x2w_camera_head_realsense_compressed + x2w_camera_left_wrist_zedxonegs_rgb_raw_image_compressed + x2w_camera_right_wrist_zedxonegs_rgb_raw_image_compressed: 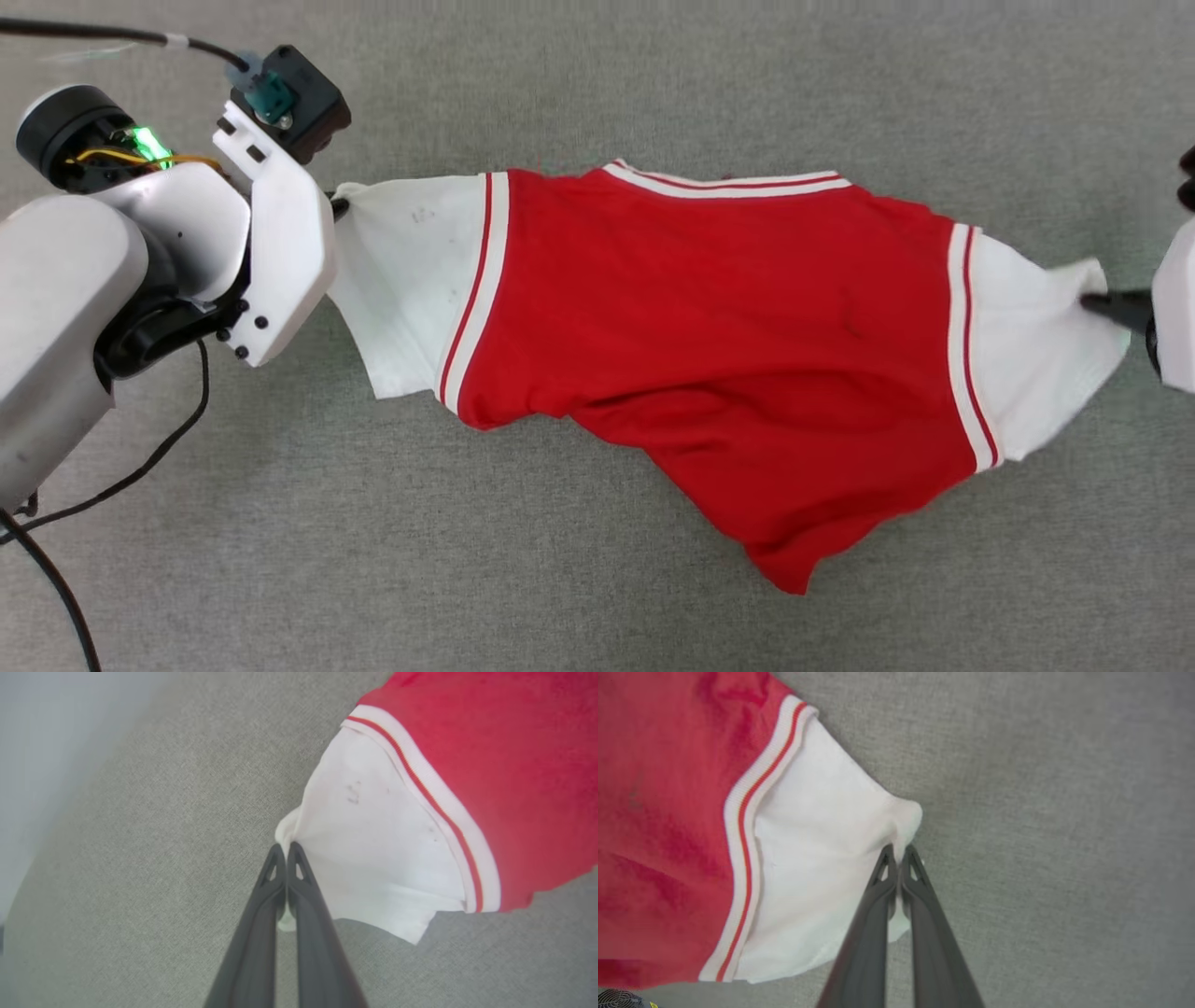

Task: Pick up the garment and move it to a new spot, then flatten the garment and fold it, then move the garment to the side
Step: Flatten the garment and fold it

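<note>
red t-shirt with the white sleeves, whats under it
Grey woven fabric surface shows all around the red soft-fabric T-shirt and seems to run beneath it. Whatever lies directly under the cloth is covered and cannot be seen.

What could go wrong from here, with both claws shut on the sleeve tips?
1. The left claw bites only the tip of the left sleeve, and the right claw only the tip of the right sleeve. A harder pull may slip one free.
2. The shirt hangs skewed, its hem bunched into a point. Flattening it like this would likely trap creases.
</note>
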Available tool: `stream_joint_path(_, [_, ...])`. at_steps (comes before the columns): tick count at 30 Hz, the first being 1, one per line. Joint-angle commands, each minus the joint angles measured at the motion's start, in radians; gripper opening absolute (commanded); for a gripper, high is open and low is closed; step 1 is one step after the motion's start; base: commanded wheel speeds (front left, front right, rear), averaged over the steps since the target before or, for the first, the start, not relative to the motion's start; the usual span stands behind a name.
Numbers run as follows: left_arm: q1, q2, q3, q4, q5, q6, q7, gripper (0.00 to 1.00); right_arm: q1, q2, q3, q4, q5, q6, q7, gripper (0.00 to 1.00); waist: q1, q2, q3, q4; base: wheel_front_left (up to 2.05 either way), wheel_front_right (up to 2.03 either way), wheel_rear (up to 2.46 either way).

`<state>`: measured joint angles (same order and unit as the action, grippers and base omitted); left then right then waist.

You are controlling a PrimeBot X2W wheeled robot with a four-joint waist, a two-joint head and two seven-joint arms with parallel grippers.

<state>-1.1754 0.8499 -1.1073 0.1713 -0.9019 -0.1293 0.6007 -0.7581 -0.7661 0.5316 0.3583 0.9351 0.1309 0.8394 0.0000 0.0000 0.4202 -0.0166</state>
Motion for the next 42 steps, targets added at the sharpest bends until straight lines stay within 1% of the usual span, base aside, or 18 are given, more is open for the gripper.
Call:
stream_joint_path(1, [0.008, 0.003, 0.002, 0.007, 0.008, 0.000, -0.017, 0.00, -0.022, -0.006, -0.006, -0.011, 0.005, 0.000, -0.020, 0.00, 0.0000, 0.0000, -0.040, -0.008, 0.00, 0.00, 0.00])
stream_joint_path(6, [0.009, 0.016, 0.028, 0.002, 0.005, 0.000, -0.104, 0.00, -0.023, -0.042, -0.024, -0.080, 0.045, 0.000, -0.110, 0.00, 0.0000, 0.0000, -0.101, -0.013, 0.00, 0.00, 0.00])
stream_joint_path(9, [-0.009, 0.034, 0.047, -0.011, 0.032, 0.012, -0.157, 0.00, -0.037, -0.066, -0.047, -0.129, 0.065, 0.000, -0.162, 0.00, 0.0000, 0.0000, -0.126, -0.016, 0.00, 0.00, 0.00])
stream_joint_path(15, [-0.053, 0.056, 0.096, -0.053, 0.065, 0.042, -0.228, 0.00, -0.081, -0.107, -0.056, -0.223, 0.034, 0.000, -0.252, 0.00, 0.0000, 0.0000, -0.158, -0.018, 0.00, 0.00, 0.00])
stream_joint_path(18, [-0.092, 0.051, 0.120, -0.070, 0.082, 0.054, -0.254, 0.00, -0.128, -0.102, -0.075, -0.248, 0.034, 0.000, -0.290, 0.00, 0.0000, 0.0000, -0.165, -0.017, 0.00, 0.00, 0.00])
stream_joint_path(22, [-0.151, 0.024, 0.149, -0.070, 0.113, 0.070, -0.290, 0.00, -0.210, -0.109, -0.060, -0.264, -0.037, 0.000, -0.331, 0.00, 0.0000, 0.0000, -0.168, -0.012, 0.00, 0.00, 0.00])
stream_joint_path(25, [-0.199, -0.006, 0.169, -0.041, 0.128, 0.076, -0.312, 0.00, -0.294, -0.091, -0.040, -0.256, -0.080, 0.000, -0.346, 0.00, 0.0000, 0.0000, -0.158, -0.006, 0.00, 0.00, 0.00])
stream_joint_path(29, [-0.275, -0.058, 0.186, 0.019, 0.145, 0.067, -0.332, 0.00, -0.430, -0.064, -0.004, -0.222, -0.155, -0.001, -0.374, 0.00, 0.0000, 0.0000, -0.124, -0.001, 0.00, 0.00, 0.00])
stream_joint_path(32, [-0.343, -0.091, 0.198, 0.070, 0.164, 0.060, -0.351, 0.00, -0.539, -0.038, 0.034, -0.172, -0.215, -0.001, -0.396, 0.00, 0.0000, 0.0000, -0.091, 0.001, 0.00, 0.00, 0.00])
stream_joint_path(36, [-0.435, -0.133, 0.215, 0.140, 0.190, 0.053, -0.380, 0.00, -0.681, 0.003, 0.058, -0.081, -0.272, -0.001, -0.435, 0.00, 0.0000, 0.0000, -0.041, 0.004, 0.00, 0.00, 0.00])
stream_joint_path(38, [-0.484, -0.149, 0.230, 0.183, 0.203, 0.052, -0.398, 0.00, -0.752, 0.024, 0.066, -0.034, -0.297, -0.001, -0.460, 0.00, 0.0000, 0.0000, -0.014, 0.005, 0.00, 0.00, 0.00])
stream_joint_path(39, [-0.484, -0.149, 0.230, 0.183, 0.203, 0.052, -0.398, 0.00, -0.752, 0.024, 0.066, -0.034, -0.297, -0.001, -0.460, 0.00, 0.0000, 0.0000, -0.014, 0.005, 0.00, 0.00, 0.00])
stream_joint_path(42, [-0.555, -0.175, 0.246, 0.245, 0.217, 0.048, -0.426, 0.00, -0.848, 0.058, 0.062, 0.040, -0.340, -0.001, -0.518, 0.00, 0.0000, 0.0000, 0.022, 0.001, 0.00, 0.00, 0.00])
